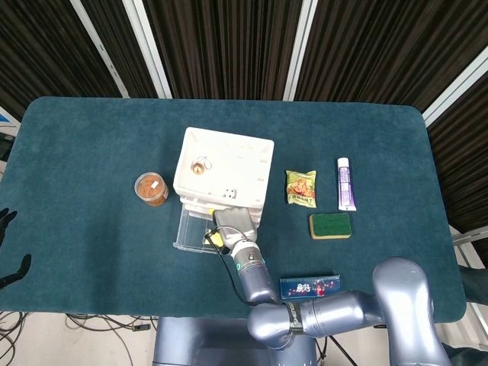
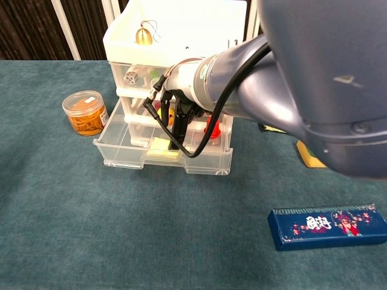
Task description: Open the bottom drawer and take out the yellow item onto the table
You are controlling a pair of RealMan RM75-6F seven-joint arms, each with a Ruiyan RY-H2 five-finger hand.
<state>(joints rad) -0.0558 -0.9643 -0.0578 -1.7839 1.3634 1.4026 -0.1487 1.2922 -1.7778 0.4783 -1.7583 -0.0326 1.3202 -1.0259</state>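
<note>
A white drawer unit (image 1: 223,166) (image 2: 181,24) stands mid-table with its clear bottom drawer (image 2: 121,154) pulled out toward me. A flat yellow pad (image 2: 160,147) lies inside it near the front wall; from the head view only a yellow corner (image 1: 214,239) shows. My right hand (image 2: 178,124) (image 1: 229,225) reaches down into the drawer, its dark fingers (image 2: 176,136) touching the pad's right end. No grip on the pad shows, and it lies flat. My left hand (image 1: 9,244) hangs off the table's left edge with spread fingers, holding nothing.
A jar of rubber bands (image 2: 86,112) stands left of the drawer. A blue box (image 2: 329,226) lies at the front right. A sponge (image 1: 330,226), a snack packet (image 1: 300,187) and a tube (image 1: 345,183) lie right of the unit. A red piece (image 2: 211,125) sits in the middle drawer.
</note>
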